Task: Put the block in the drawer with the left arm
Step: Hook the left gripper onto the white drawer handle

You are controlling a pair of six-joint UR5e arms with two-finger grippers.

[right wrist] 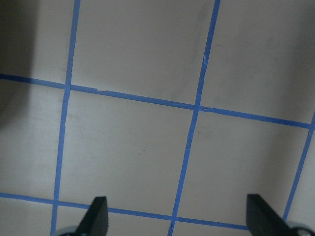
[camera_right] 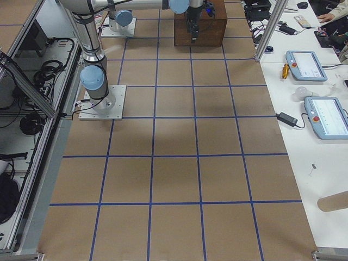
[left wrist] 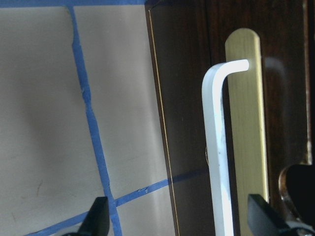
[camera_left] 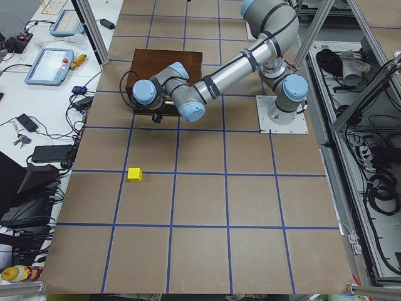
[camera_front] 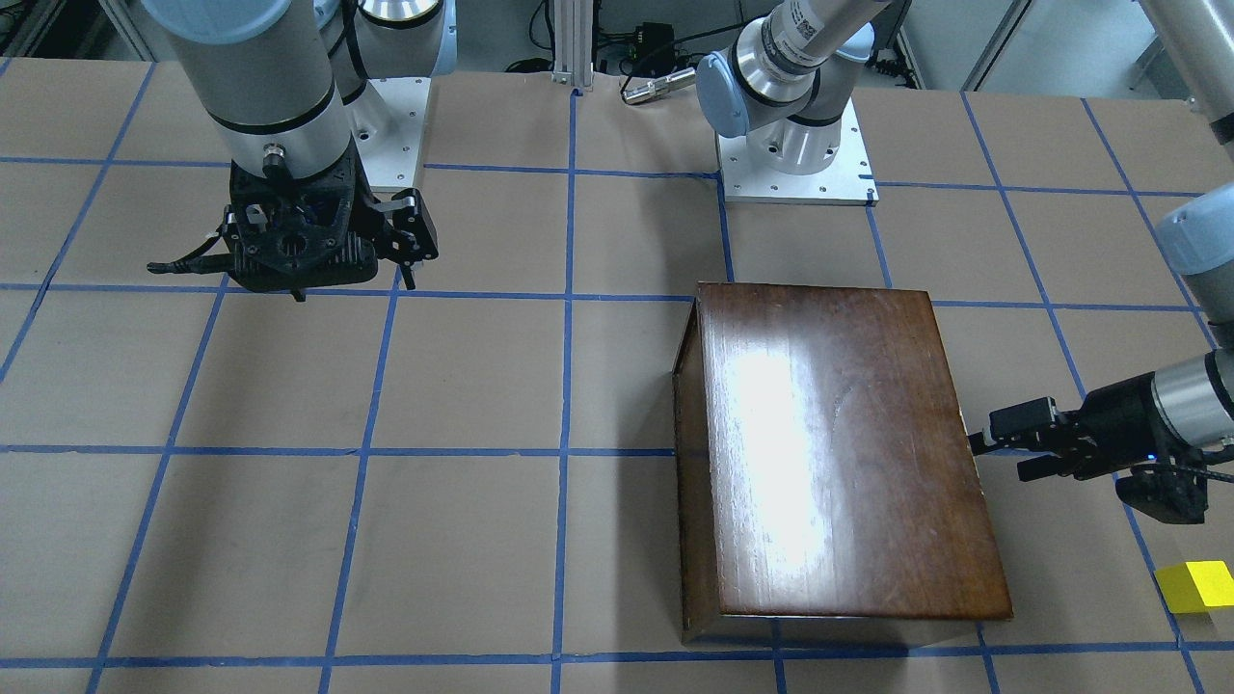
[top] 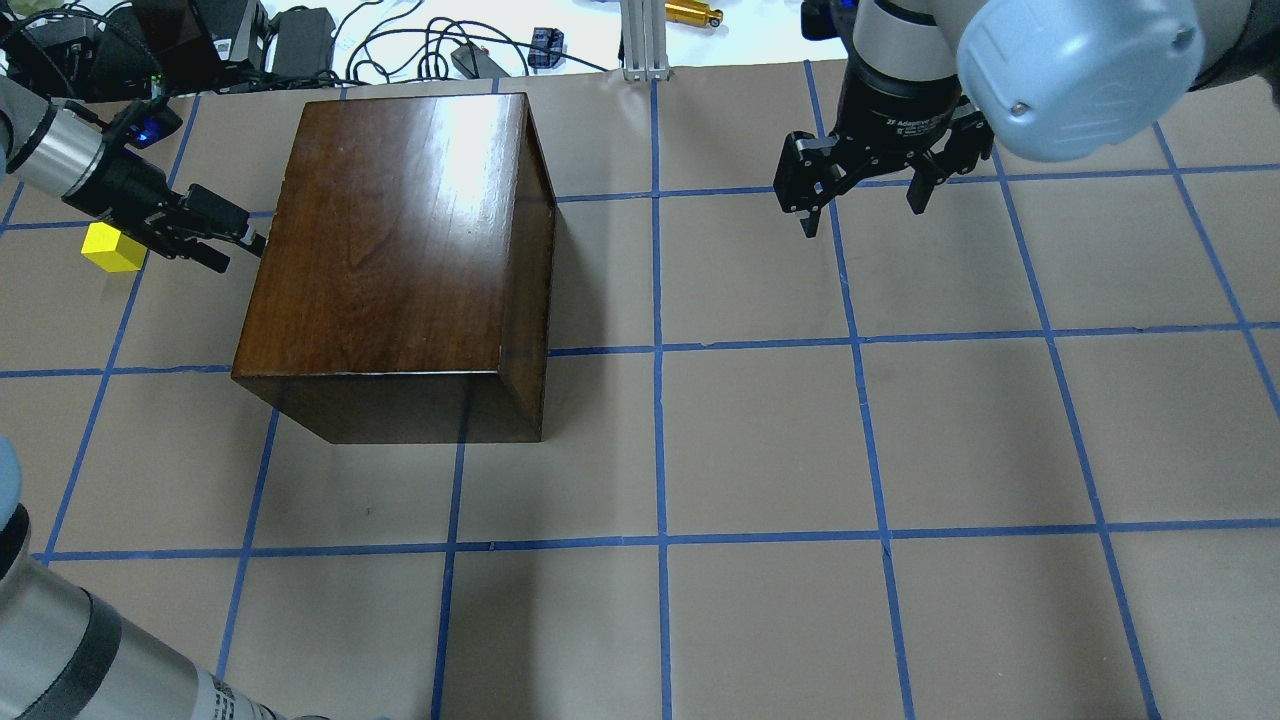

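Front view: the block (camera_front: 1195,585) lies near the left gripper (camera_front: 998,448), apart from it.

Overhead: that gripper, jaws apart, meets the box's (top: 400,240) end. The right gripper (top: 862,212) gapes too.

Left wrist: the jaws straddle the closed drawer's (left wrist: 189,123) handle (left wrist: 216,147); its contents are hidden.

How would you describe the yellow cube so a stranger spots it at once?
Find the glossy dark-brown wooden box on the brown paper table with blue tape lines. Off the box's side toward the robot's left arm, apart from it, sits a small bright yellow cube. Nothing else there is yellow.
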